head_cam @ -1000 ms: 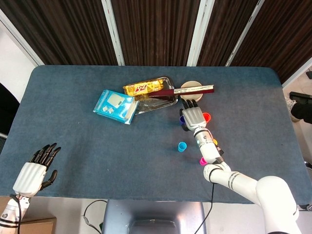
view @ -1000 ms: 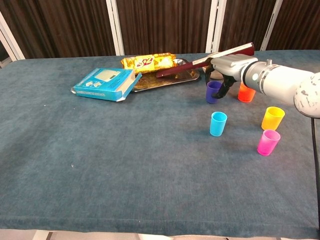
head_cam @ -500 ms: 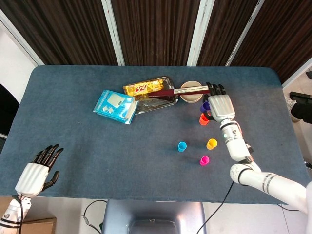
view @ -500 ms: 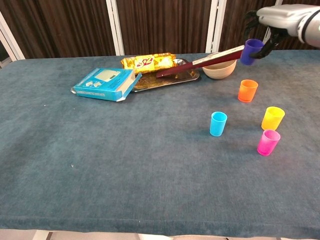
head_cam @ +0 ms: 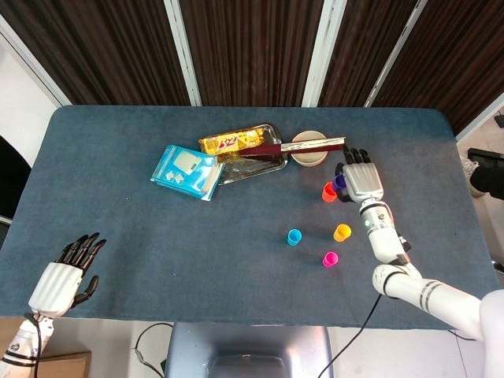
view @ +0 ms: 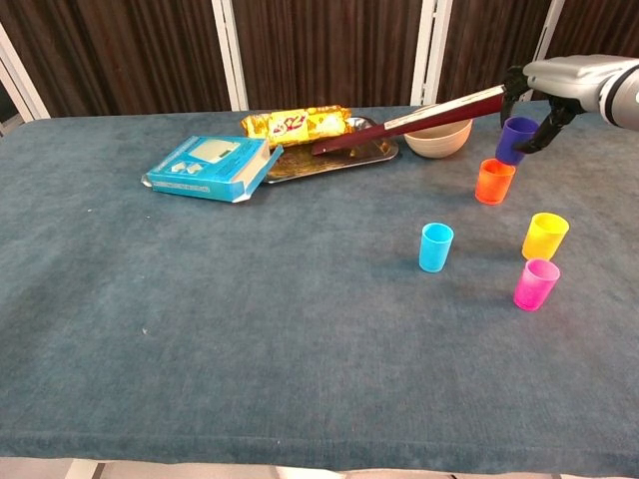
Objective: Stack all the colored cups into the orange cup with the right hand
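Purple cup (view: 516, 139) is hanging pinched in our right robot hand (view: 569, 82), just above the orange cup (view: 493, 181); if we are releasing off-centre, it could tip.

A table (head_cam: 118, 236) covered in blue-grey cloth fills the foreground. Behind it hang dark brown curtains (head_cam: 244, 47) broken by white vertical strips (head_cam: 179, 51). At the left edge stands a pale wall (head_cam: 20, 94), evenly lit
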Available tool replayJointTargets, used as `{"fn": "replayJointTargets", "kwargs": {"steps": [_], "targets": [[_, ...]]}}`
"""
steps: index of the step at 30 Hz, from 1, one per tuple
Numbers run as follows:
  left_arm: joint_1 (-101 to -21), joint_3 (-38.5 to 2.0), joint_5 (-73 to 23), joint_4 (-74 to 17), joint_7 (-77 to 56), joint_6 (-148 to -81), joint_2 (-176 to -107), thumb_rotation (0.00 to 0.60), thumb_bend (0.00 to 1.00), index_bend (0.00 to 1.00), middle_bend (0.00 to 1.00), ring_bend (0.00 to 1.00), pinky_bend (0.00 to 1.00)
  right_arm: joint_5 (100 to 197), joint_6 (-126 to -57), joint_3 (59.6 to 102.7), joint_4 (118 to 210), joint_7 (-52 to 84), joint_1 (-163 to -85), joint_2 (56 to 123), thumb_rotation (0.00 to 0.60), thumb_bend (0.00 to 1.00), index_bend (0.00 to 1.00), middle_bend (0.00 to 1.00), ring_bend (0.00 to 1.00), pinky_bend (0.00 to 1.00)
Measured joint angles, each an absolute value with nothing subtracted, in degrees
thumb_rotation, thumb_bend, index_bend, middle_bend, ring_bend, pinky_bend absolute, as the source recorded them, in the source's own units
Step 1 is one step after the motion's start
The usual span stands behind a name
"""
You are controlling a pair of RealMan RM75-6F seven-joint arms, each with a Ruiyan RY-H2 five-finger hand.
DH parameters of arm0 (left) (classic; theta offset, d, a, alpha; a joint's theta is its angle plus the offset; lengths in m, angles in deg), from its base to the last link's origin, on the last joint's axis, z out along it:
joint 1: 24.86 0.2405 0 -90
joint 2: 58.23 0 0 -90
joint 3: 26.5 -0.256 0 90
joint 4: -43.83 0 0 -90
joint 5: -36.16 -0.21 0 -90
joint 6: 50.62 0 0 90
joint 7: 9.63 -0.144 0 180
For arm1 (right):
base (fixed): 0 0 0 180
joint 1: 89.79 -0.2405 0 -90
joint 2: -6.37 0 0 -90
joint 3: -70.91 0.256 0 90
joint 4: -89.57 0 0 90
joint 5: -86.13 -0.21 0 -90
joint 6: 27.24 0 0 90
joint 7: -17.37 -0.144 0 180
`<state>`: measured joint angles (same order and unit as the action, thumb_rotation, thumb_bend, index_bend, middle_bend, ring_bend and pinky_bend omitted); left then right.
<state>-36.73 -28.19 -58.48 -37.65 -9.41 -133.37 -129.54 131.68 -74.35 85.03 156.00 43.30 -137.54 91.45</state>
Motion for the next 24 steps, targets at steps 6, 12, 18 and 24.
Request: {"fn": "replayJointTargets", "kwargs": {"steps": [6, 12, 18, 24], "targets": [[-36.76, -28.24, -58.43, -37.59, -9.28, -133.27, -129.49, 0.6, 0.48, 0.0, 0.01, 0.04, 0.17, 131.86, -73.67, 84.75, 153.96, 42.87, -138.28, 93.39, 0.6, 0.48, 0.58, 0.05, 0.0, 0.0], [-36.74, -28.18, -58.16, -37.56, -9.3, -133.21, -129.48, 0.6, 0.48, 0.0, 0.01, 0.04, 0.17, 131.77, -72.86, 84.73, 151.88, 42.77, -139.07, 95.04, 0.6, 0.48, 0.52, 0.05, 0.0, 0.0], [-36.75, -28.17, -58.16, -37.56, -9.06, -133.29, -129.38, 0.6, 0.48, 0.0, 0.01, 0.04, 0.17, 130.92, -72.49, 84.38, 152.45, 43.71, -139.16, 94.82, 0.6, 0.48, 0.27, 0.02, 0.0, 0.0], [-36.73, -28.24, -58.36, -37.57, -9.01, -133.47, -129.36, 0.6, 0.48, 0.0, 0.01, 0.04, 0.17, 131.6, -74.16, 84.01, 156.59, 43.78, -138.06, 92.17, 0.6, 0.48, 0.23, 0.0, 0.0, 0.0]]}}
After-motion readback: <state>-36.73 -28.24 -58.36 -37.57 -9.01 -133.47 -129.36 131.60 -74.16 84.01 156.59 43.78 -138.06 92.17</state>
